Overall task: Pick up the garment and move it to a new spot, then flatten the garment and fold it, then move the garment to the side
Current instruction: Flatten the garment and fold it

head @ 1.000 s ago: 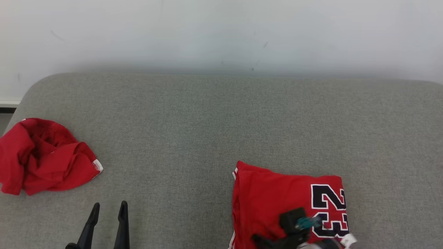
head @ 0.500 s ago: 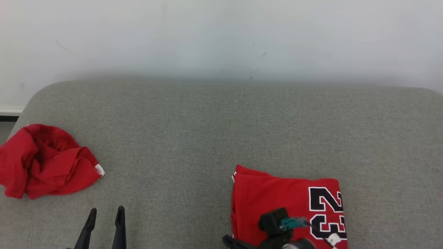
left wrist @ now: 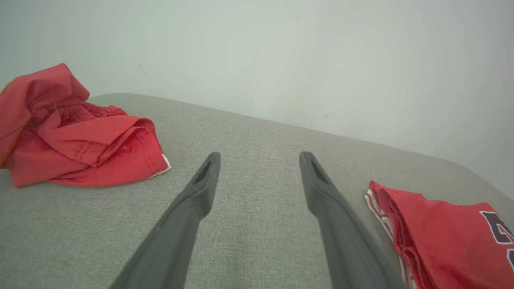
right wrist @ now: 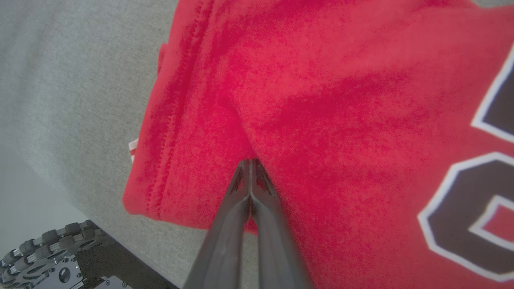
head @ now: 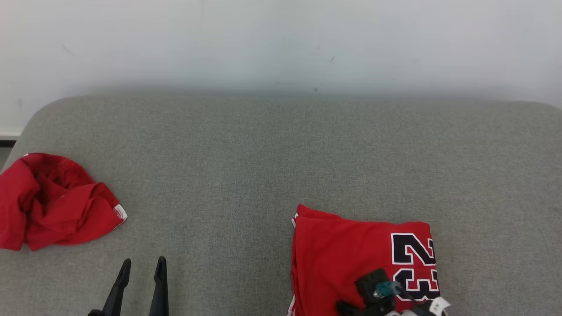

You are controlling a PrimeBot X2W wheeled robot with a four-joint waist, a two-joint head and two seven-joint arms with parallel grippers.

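The folded red garment (head: 351, 250) lies on our right side of the gray cushion (head: 263, 153), close to us. Our right gripper (right wrist: 249, 162) sits right on it, pressed together, with its tips at a crease. We cannot tell if any cloth is caught. Our left gripper (head: 144, 260) is spread wide, well apart from it and nearer the crumpled red cloth (head: 52, 202).

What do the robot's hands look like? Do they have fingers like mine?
Only two fingers each! The left hand has two long, dark grey fingers that narrow to thin tips, each with a small slot near the end. The right hand has the same dark fingers. On its wrist sit a black block, a teal plug and a white tag.
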